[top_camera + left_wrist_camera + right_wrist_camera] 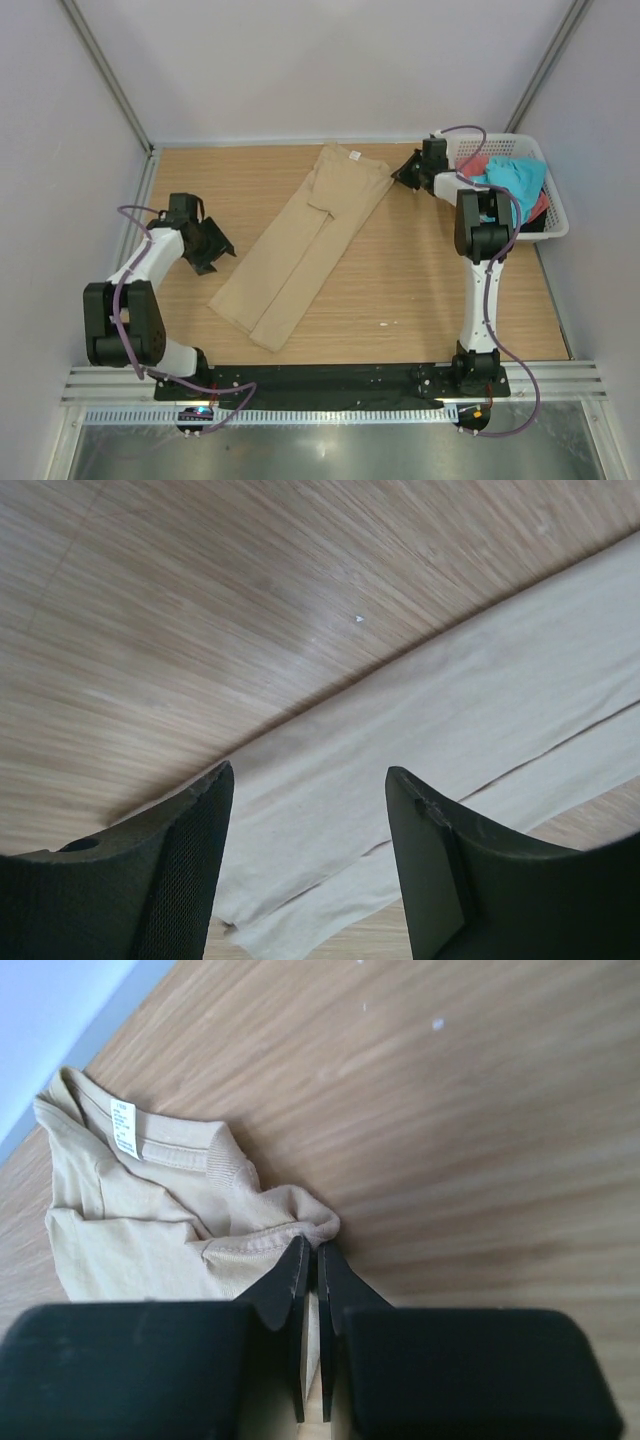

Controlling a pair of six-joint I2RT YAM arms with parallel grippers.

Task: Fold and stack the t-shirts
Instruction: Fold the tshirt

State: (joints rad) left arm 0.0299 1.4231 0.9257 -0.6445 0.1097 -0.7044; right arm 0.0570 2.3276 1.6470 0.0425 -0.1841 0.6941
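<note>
One view, the right wrist's, shows jaws pinching the tan trousers (pixel 150 1230).

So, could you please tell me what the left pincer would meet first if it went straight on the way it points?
Probably the tan trousers, lying ahead between the left pincer's open fingers; depth is unclear.

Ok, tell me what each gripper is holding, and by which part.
The right gripper pinches the tan trousers at a bunched fold beside the waistband. The left gripper is open above the trousers' other end, holding nothing.
</note>
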